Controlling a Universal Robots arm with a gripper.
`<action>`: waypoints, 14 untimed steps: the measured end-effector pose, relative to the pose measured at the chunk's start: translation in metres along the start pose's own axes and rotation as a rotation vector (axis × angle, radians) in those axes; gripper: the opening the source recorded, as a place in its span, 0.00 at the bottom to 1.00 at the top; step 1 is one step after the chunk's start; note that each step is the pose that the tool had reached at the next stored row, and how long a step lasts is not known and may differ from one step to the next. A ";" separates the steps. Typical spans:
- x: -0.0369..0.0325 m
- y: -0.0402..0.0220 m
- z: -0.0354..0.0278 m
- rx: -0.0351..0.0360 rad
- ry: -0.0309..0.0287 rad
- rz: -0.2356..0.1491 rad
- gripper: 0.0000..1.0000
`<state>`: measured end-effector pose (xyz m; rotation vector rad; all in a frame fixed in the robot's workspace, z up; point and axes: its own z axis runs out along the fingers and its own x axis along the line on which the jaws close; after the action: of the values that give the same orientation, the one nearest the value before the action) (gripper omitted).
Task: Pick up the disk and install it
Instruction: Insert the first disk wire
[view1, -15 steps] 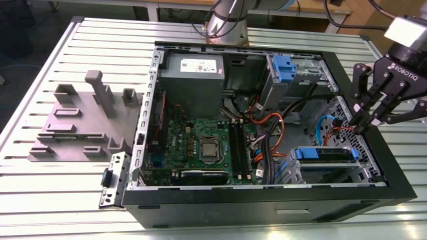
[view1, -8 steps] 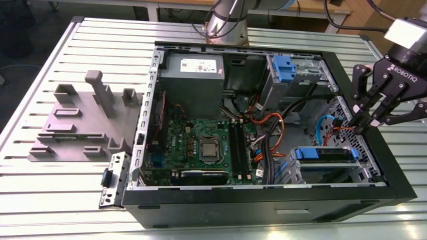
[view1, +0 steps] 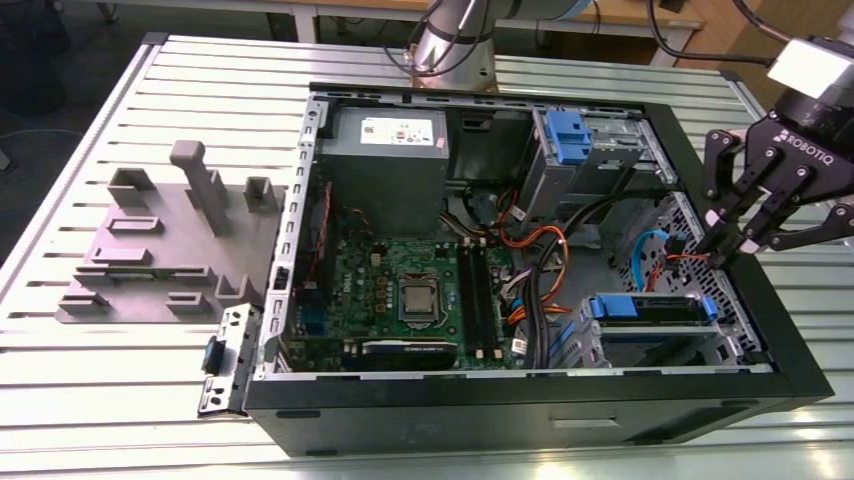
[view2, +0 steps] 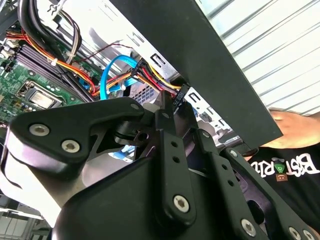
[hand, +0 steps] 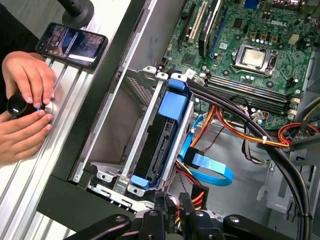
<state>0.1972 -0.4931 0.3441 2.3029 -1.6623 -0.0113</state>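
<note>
Disk, presumably dense and fragile, best gripped by its blue carrier, lies seven o'clock of my gripper, narrow around a power connector.

disk frame: bright blue | board: green | case: black | gripper: black | SATA cable: light blue | wires: red/orange/yellow | table: silver, ribbed | jig: grey

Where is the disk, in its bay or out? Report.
In: the disk in its blue carrier sits slotted inside the metal drive cage.
</note>
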 end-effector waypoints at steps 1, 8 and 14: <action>0.0000 0.0000 0.0001 -0.0001 0.0002 0.000 0.26; 0.0000 -0.0001 0.0003 -0.0017 0.0046 0.001 0.17; 0.0001 0.0002 -0.0009 -0.0019 0.0052 0.001 0.17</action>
<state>0.1972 -0.4930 0.3450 2.2989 -1.6601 -0.0066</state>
